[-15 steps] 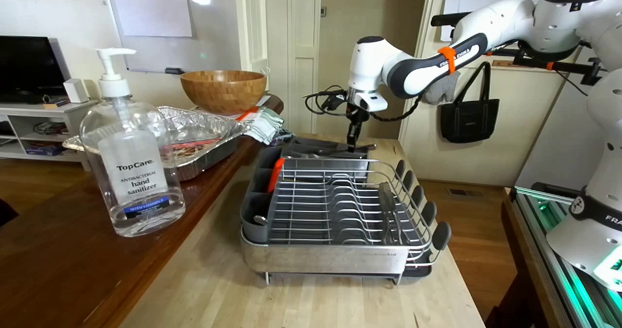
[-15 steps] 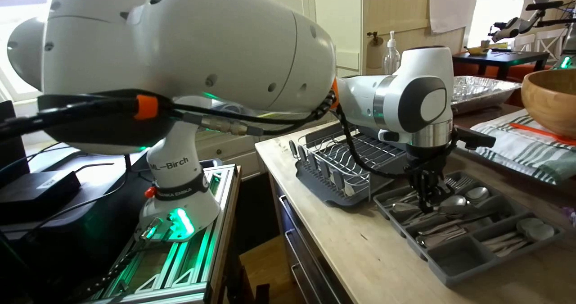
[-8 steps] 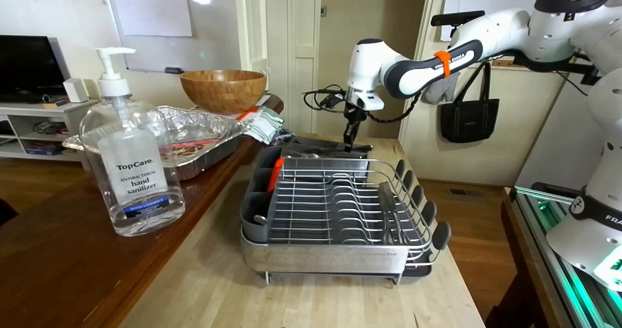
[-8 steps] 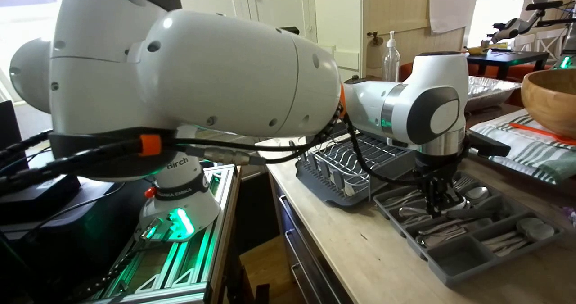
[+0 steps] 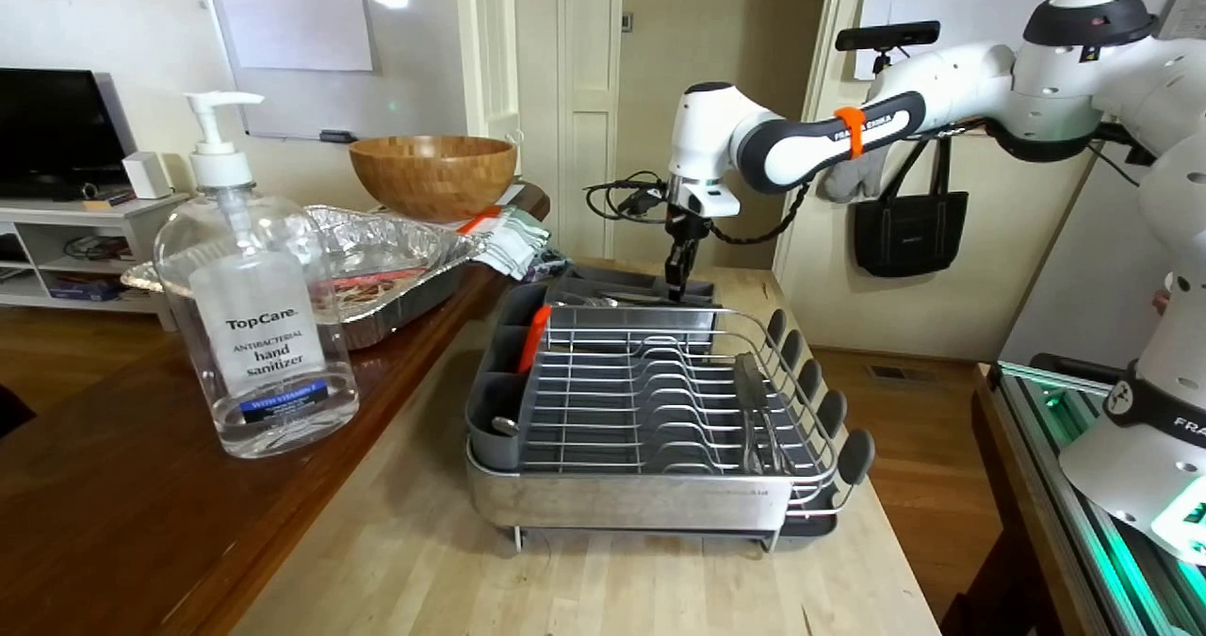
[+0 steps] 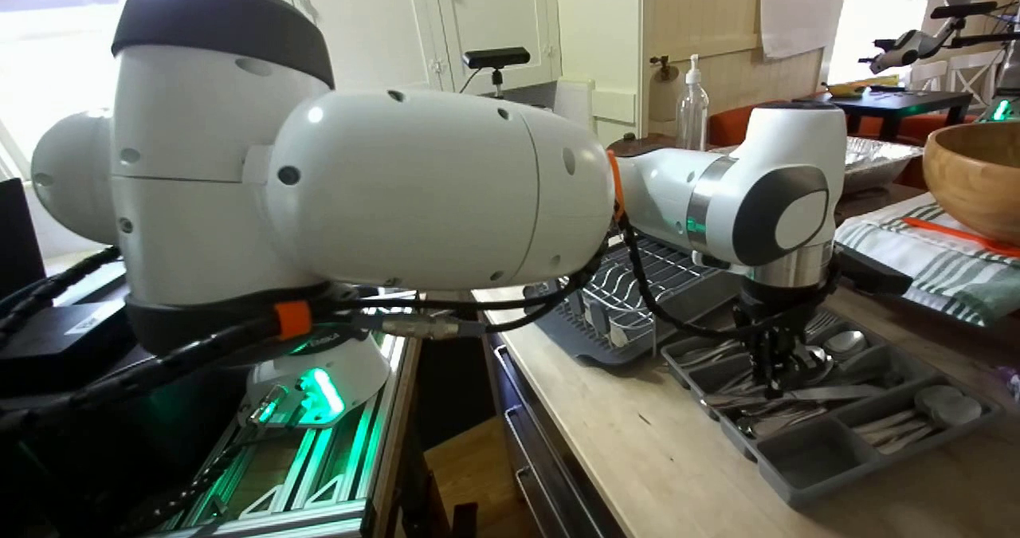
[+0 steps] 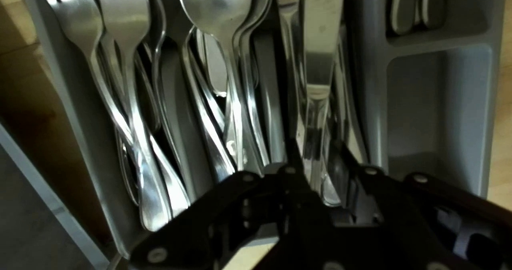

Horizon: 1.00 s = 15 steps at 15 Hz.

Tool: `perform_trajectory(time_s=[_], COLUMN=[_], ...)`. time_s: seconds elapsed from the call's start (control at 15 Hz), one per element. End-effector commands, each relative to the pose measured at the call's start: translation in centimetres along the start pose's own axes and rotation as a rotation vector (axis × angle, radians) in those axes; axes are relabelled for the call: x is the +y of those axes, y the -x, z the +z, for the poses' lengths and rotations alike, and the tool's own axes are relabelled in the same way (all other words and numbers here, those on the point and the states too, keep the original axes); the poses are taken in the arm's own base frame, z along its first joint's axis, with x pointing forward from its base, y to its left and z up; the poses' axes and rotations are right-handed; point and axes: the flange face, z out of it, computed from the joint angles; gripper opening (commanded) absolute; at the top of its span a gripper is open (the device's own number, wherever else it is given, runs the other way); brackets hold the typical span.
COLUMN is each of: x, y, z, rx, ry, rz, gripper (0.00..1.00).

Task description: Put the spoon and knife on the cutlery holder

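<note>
Knife (image 7: 319, 87) lying in the cutlery holder (image 7: 378, 86).
Gripper (image 7: 316, 147) slightly parted, jaws either side of the knife handle; spoon (image 7: 224, 20) also inside the cutlery holder.

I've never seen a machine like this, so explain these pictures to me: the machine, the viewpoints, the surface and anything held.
The machine is a robot arm with a gripper at its end. The exterior views are taken from two places outside it; the wrist view looks down from the arm's own wrist.

On the light wooden counter stand a dish rack and, beside it, a grey cutlery holder. The holder's compartments carry forks and spoons, among other pieces.

The gripper is down at the holder and straddles the handle of a knife; whether it is gripping that knife, I cannot tell from these pictures.
</note>
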Motion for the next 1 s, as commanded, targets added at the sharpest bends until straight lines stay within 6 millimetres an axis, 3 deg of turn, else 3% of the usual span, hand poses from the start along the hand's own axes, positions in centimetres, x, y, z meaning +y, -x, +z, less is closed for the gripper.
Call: perform_trajectory(time_s=[0.0, 0.2, 0.4, 0.8, 0.87, 0.93], x=[-0.3, -0.6, -1.9, 0.7, -0.3, 0.2], y=[0.6, 0.5, 0.0, -5.5, -3.2, -4.0], z=[0.4, -1.1, -4.6, -10.9, -9.8, -10.6], rx=[0.024, 0.05, 0.07, 0.106, 0.082, 0.08], ry=[0.016, 0.011, -0.017, 0.016, 0.024, 0.025], rz=[-0.021, -0.012, 0.024, 0.104, 0.079, 0.086], gripper=[0.57, 0.79, 0.99, 1.0, 1.0, 1.0])
